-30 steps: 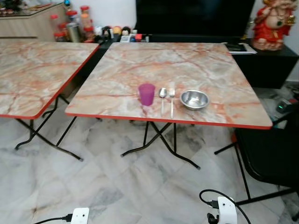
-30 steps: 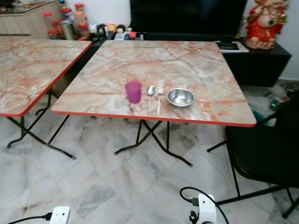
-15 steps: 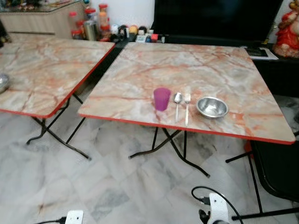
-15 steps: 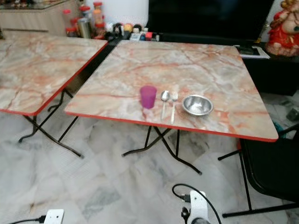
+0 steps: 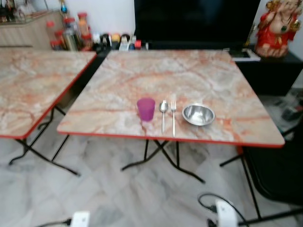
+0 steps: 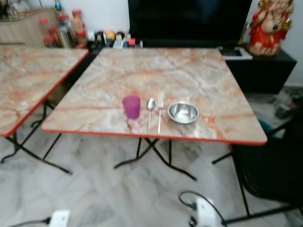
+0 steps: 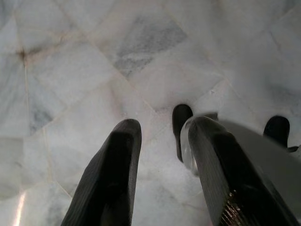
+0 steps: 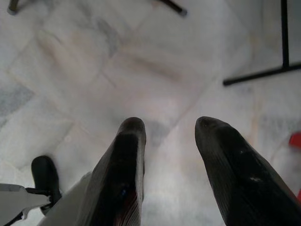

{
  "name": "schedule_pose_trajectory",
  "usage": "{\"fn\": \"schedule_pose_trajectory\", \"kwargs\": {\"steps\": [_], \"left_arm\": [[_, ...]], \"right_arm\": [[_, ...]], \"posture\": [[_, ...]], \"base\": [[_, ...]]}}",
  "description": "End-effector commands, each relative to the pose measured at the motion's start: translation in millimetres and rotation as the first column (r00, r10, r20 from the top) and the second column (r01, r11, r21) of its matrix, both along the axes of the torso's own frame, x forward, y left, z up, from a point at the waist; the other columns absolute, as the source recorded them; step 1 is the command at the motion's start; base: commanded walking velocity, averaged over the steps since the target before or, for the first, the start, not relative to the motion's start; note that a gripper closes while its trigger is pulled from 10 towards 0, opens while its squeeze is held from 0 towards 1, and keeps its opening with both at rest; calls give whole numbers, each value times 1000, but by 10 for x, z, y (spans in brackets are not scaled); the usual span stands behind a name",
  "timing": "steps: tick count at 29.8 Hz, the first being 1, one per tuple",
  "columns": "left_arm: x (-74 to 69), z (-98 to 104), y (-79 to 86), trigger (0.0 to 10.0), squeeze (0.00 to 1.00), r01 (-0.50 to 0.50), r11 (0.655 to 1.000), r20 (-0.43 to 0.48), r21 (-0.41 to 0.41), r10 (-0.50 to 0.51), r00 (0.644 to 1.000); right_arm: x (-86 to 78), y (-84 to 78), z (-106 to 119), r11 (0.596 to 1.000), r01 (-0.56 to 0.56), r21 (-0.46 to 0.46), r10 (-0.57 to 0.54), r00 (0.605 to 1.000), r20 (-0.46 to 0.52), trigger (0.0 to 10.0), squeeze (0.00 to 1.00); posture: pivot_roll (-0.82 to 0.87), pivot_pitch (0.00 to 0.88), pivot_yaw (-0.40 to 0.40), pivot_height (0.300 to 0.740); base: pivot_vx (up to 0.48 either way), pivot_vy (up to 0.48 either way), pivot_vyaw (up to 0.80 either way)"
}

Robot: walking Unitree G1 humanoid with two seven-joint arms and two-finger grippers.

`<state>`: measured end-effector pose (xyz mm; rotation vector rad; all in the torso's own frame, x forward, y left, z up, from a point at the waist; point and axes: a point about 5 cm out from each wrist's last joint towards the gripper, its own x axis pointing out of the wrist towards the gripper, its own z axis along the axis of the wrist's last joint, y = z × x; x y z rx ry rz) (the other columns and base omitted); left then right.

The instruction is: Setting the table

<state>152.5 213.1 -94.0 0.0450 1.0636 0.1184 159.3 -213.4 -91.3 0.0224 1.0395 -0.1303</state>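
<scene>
Since half a second ago the camera has swung, so the table (image 5: pixel 227 85) sits more squarely ahead; the things on it lie as before. Near its front edge stand the purple cup (image 5: pixel 146 109), then the spoon (image 5: pixel 163 111), fork (image 5: pixel 173 113) and steel bowl (image 5: pixel 198 114), in a row. Both arms hang low. The left gripper (image 7: pixel 160 141) and right gripper (image 8: pixel 169 141) point at the marble floor (image 7: pixel 70 70), fingers apart, holding nothing. The head views add the second table (image 5: pixel 28 90).

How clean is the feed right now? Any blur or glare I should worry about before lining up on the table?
Both eye views: softly motion-blurred, yet the purple cup, spoon, fork and steel bowl stay readable; the bowl shows mild glare. Both wrist views: evenly lit pale floor, finger edges soft.
</scene>
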Motion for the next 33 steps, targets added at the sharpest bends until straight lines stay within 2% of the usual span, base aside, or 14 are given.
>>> {"fn": "schedule_pose_trajectory", "kwargs": {"steps": [1, 16, 24, 33], "left_arm": [[-48, 5, 118, 10000, 0, -7, 1000, -17, 27, 7, 1000], [24, 34, 128, 10000, 0, -1, 1000, -5, 25, 1, 1000], [57, 38, 88, 10000, 0, 12, 1000, -2, 18, -12, 1000], [56, 37, 83, 10000, 0, 12, 1000, -2, 16, -12, 1000]], "right_arm": [[113, 136, 26, 999, -15, 28, 14, 999, 34, 10000, 0], [118, 152, 24, 999, -9, 33, 7, 999, 32, 10000, 0], [150, 138, 41, 1000, -25, 14, 24, 999, 42, 10000, 0], [205, 72, 87, 999, -32, 11, 30, 995, 98, 10000, 0]], "posture": [[-23, 0, -9, 740], [-23, 0, -5, 740], [-34, 0, -2, 740], [-34, 0, -2, 740]], "base": [[274, 0, 0], [287, 0, 0], [0, 0, 0], [0, 0, 0]]}}
